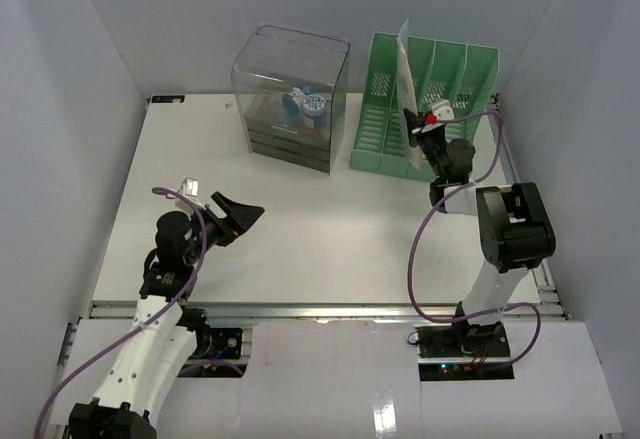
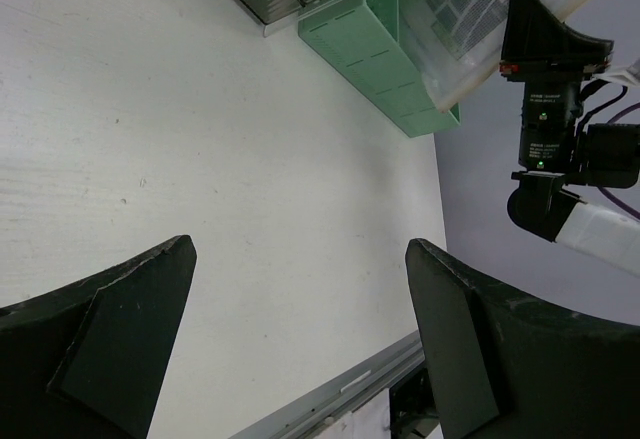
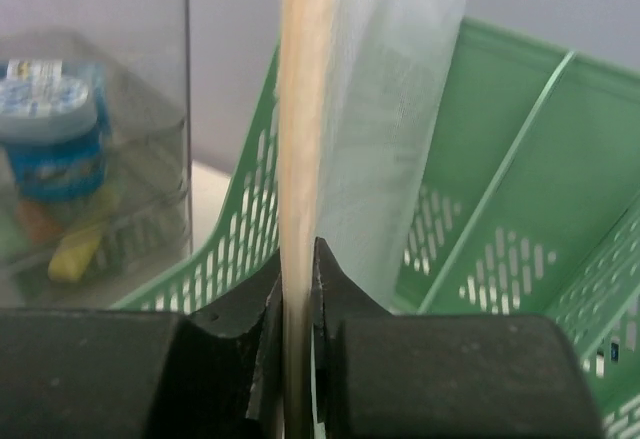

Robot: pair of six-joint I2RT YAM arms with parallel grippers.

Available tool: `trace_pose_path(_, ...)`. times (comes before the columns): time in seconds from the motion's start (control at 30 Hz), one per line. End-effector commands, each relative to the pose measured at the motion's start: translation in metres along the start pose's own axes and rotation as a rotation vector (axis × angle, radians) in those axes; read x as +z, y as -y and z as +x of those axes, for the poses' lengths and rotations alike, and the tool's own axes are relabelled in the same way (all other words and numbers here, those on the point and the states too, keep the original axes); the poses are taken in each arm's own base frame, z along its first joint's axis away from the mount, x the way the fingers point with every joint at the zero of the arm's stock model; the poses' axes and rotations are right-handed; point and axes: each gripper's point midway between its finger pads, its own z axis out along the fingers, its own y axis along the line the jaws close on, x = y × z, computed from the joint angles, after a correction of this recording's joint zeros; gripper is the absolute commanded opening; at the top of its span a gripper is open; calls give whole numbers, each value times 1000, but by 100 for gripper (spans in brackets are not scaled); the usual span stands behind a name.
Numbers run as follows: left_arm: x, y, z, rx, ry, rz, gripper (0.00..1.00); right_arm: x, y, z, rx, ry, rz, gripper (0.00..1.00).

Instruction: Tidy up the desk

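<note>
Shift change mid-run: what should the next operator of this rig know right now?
Left gripper: jaws open, empty, above the desk.
Right gripper: shut on a flat sleeve, held upright at the green file rack.
Done: some items sit in the clear drawer box.
Left: probably seat the sleeve in a slot.

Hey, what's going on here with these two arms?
Two robot arms are tidying a desk. The right hand is pinching a thin plastic document sleeve, holding it upright at the green file rack. The left hand is open and empty above the white desk. A clear drawer box stands beside the rack.
</note>
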Motion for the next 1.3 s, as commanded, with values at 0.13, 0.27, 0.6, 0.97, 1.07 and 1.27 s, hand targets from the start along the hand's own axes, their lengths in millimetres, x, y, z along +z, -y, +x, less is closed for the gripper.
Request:
trace_pose_path(0.13,3,-5,8,4,-17,27,98,-62,-7,-131,-131,475,-13,44)
trace_pose_path(0.27,2,1,8,0,-19,49,98,-61,-9,-140,-74,436,-40,62)
trace_pose_path(0.6,-9,19,4,9,-7,106,98,14,19,-132,96,114,-28,65)
trace_pose_path(0.97,11,100,-19,201,-106,322,98,13,-40,-131,209,-156,-418,79)
trace_pose_path(1.07,58,155,-21,318,-152,362,98,-3,-46,-128,205,-244,-447,84)
trace_pose_path(1.27,155,244,-26,508,-156,363,98,-74,-68,-117,193,-346,-598,87)
